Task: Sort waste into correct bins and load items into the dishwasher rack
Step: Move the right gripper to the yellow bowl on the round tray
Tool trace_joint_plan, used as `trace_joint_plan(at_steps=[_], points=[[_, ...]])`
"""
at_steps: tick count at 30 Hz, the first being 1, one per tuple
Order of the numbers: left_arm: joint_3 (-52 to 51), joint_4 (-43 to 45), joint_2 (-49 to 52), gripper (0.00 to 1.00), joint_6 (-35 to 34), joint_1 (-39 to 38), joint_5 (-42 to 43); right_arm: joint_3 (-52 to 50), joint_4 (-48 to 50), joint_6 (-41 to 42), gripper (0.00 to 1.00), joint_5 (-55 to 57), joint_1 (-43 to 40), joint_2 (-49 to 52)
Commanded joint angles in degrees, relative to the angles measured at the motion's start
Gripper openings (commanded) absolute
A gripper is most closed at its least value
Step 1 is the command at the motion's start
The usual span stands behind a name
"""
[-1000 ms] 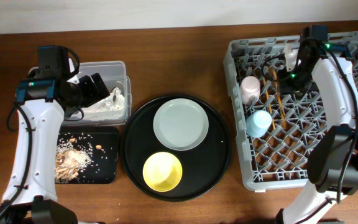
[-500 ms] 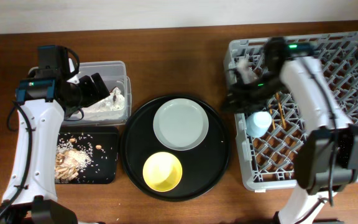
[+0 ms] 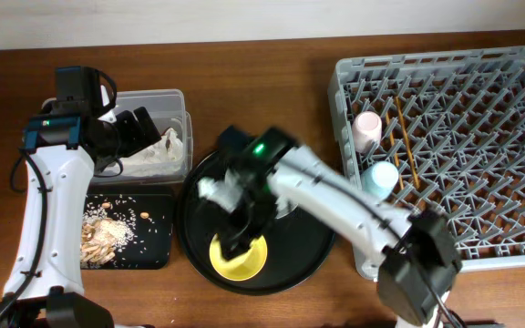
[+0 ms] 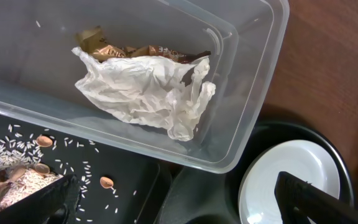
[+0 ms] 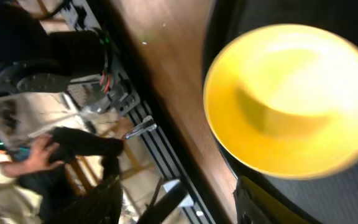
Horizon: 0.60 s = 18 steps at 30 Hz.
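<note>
The right gripper (image 5: 178, 186), fingers part open and holding nothing, hangs over the one small yellow bowl (image 5: 291, 99), which sits near the front rim of the round black tray (image 3: 313, 241); the arm crosses above the single pale grey plate (image 4: 284, 162) on the same tray. The left gripper (image 4: 178, 183), spread and holding nothing, hovers at the clear tub (image 4: 253, 37), where one crumpled napkin (image 4: 142, 93) lies against one gold-brown wrapper (image 4: 135, 50). Food scraps (image 3: 103, 232) are scattered in the shallow black tray (image 3: 158, 232) just beside it. Two cups, pink (image 3: 367, 130) and blue (image 3: 381, 178), and one pair of chopsticks (image 3: 408, 146) crowd the left side of the dishwasher rack (image 3: 509, 260); open grid runs to its right. The round tray's rim nearly meets both bins and the rack.
</note>
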Motion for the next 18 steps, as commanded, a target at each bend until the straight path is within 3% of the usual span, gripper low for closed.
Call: trace_joint_plan(at_steps=[1, 6, 18], points=[[0.94, -0.09, -0.66, 0.99, 0.48, 0.13, -0.42, -0.31, 3.26, 12.96, 0.59, 14.95, 5.68, -0.17], [0.94, -0.09, -0.66, 0.99, 0.48, 0.13, -0.42, -0.31, 4.74, 26.21, 0.59, 35.82, 12.59, -0.17], [0.94, -0.09, -0.66, 0.99, 0.48, 0.13, -0.42, -0.31, 7.04, 27.69, 0.41, 35.5, 17.25, 0.24]])
